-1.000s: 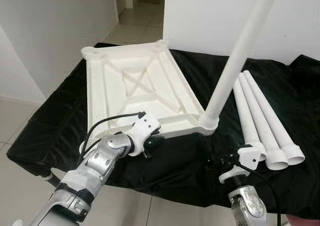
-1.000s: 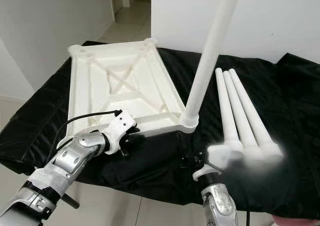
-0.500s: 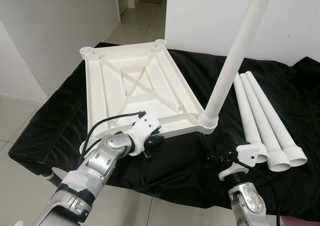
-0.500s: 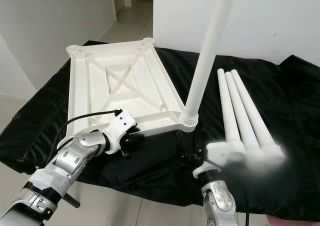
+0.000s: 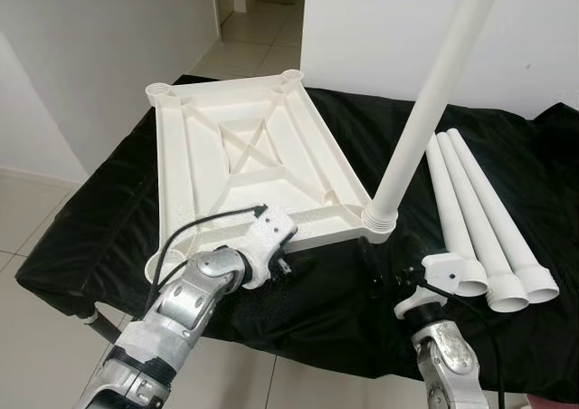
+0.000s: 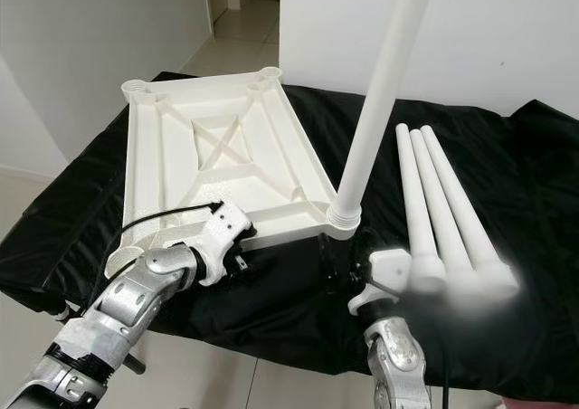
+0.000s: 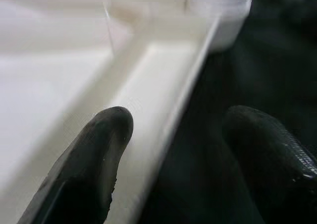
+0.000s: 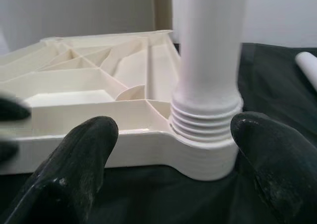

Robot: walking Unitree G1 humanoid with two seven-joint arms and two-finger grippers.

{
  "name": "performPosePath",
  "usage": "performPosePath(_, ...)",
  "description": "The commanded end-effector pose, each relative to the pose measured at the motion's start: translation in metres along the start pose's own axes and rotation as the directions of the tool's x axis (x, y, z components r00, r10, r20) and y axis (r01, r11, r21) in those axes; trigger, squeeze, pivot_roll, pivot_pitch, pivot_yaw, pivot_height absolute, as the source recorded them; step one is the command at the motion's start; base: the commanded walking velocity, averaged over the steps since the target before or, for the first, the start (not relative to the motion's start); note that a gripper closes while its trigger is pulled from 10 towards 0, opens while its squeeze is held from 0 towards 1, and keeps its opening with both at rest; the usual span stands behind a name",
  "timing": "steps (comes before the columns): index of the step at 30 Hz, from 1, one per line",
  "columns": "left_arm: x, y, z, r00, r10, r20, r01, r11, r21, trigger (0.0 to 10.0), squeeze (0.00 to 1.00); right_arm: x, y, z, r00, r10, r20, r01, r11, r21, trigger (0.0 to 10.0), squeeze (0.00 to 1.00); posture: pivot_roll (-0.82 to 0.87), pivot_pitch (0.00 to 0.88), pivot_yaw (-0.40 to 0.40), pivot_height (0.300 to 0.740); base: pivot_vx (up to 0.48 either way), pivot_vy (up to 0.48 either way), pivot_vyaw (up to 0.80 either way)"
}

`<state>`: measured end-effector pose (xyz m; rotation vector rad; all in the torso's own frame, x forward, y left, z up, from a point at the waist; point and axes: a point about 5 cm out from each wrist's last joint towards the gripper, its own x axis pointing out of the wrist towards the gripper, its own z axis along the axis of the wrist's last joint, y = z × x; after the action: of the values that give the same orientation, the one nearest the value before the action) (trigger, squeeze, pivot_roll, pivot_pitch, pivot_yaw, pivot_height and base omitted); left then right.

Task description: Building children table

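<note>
Left eye view, step in hand: you have one leg (image 5: 432, 106) standing upright in the near right corner socket (image 5: 379, 223) of the upturned white tabletop (image 5: 244, 169); three corners are bare, so I judge the build about a quarter done.

Left gripper (image 5: 282, 262): it sits at the near edge of the tabletop. In the left wrist view its jaws stand wide, one finger (image 7: 94, 154) over the white rim (image 7: 163, 115), the other over the black cloth (image 5: 109, 210); the rim runs between them, gripped by neither.

Tabletop: it lies underside up on the cloth-covered bench, ribs showing, far sockets empty.

Right gripper (image 5: 398, 278): it is just in front of the fitted leg's base. In the right wrist view its jaws are wide, with the threaded collar (image 8: 205, 120) between the two fingers (image 8: 84, 159) and untouched.

Spare legs (image 5: 479, 219): three lie side by side on the cloth at the right, near the right gripper.

Next move, as I judge it: either close on the collar to finish seating it, or reach right for a spare leg while the left steadies the rim.
</note>
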<state>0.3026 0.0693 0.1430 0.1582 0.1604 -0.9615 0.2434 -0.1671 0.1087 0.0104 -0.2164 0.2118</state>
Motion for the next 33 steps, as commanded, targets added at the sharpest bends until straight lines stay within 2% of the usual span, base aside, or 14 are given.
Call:
performPosePath(1,-0.004,0.0,0.004,0.997,-0.077,0.011,0.078,0.997,-0.012,10.0,0.0,0.0,0.004,-0.004,1.0,0.019,-0.012,-0.019,1.0,-0.002,10.0,0.0,-0.04,0.04,0.008,0.74,0.0,0.0,0.0)
performPosePath(4,-0.014,0.017,0.017,0.997,-0.047,0.058,0.049,0.998,-0.042,10.0,0.0,0.003,0.005,-0.006,1.0,0.02,-0.018,-0.02,1.0,0.003,10.0,0.0,-0.02,0.046,0.006,0.74,0.0,0.0,0.0)
performPosePath(6,-0.017,0.021,0.021,0.997,-0.042,0.07,0.045,0.998,-0.045,10.0,0.0,0.004,0.005,-0.006,1.0,0.019,-0.019,-0.019,1.0,0.004,10.0,0.0,-0.02,0.046,0.006,0.74,0.0,0.0,0.0)
performPosePath(9,-0.031,0.043,0.027,0.997,0.036,0.063,-0.036,0.999,-0.011,10.0,0.0,0.006,0.005,-0.009,0.999,0.02,-0.026,-0.02,1.0,0.006,10.0,0.0,-0.01,0.049,0.01,0.74,0.0,0.0,0.0)
performPosePath(13,-0.046,0.07,0.025,0.987,0.163,0.008,-0.163,0.985,0.049,10.0,0.0,0.011,0.005,-0.01,1.0,0.015,-0.024,-0.015,1.0,0.004,10.0,0.0,-0.01,0.047,0.015,0.74,0.0,0.0,0.0)
performPosePath(16,-0.048,0.074,0.024,0.983,0.182,-0.003,-0.181,0.982,0.058,10.0,0.0,0.011,0.005,-0.01,1.0,0.013,-0.024,-0.013,1.0,0.003,10.0,0.0,-0.01,0.047,0.015,0.74,0.0,0.0,0.0)
performPosePath(17,-0.058,0.088,0.019,0.965,0.255,-0.055,-0.249,0.963,0.1,10.0,0.0,0.013,0.006,-0.01,1.0,0.011,-0.022,-0.011,1.0,0.004,10.0,0.0,-0.01,0.047,0.022,0.74,0.0,0.0,0.0)
performPosePath(18,-0.058,0.088,0.019,0.965,0.255,-0.055,-0.249,0.963,0.1,10.0,0.0,0.013,0.006,-0.01,1.0,0.011,-0.022,-0.011,1.0,0.004,10.0,0.0,-0.01,0.047,0.022,0.74,0.0,0.0,0.0)
performPosePath(21,-0.072,0.106,0.013,0.931,0.342,-0.13,-0.318,0.932,0.172,10.0,0.0,0.016,0.006,-0.01,1.0,0.007,-0.016,-0.007,1.0,0.006,10.0,0.0,-0.01,0.046,0.024,0.74,0.0,0.0,0.0)
performPosePath(24,-0.077,0.11,0.012,0.919,0.364,-0.151,-0.333,0.923,0.195,10.0,0.0,0.016,0.006,-0.009,1.0,0.006,-0.015,-0.006,1.0,0.008,10.0,0.0,-0.01,0.046,0.024,0.74,0.0,0.0,0.0)
performPosePath(26,-0.086,0.117,0.008,0.898,0.402,-0.179,-0.355,0.902,0.245,10.0,0.0,0.016,0.007,-0.009,1.0,0.007,-0.014,-0.007,1.0,0.009,10.0,0.0,-0.01,0.047,0.021,0.74,0.0,0.0,0.0)
performPosePath(33,-0.092,0.122,0.0,0.877,0.427,-0.221,-0.361,0.888,0.285,10.0,0.0,0.018,0.006,-0.01,1.0,0.008,-0.01,-0.008,1.0,0.008,10.0,0.0,-0.01,0.044,0.018,0.74,0.0,0.0,0.0)
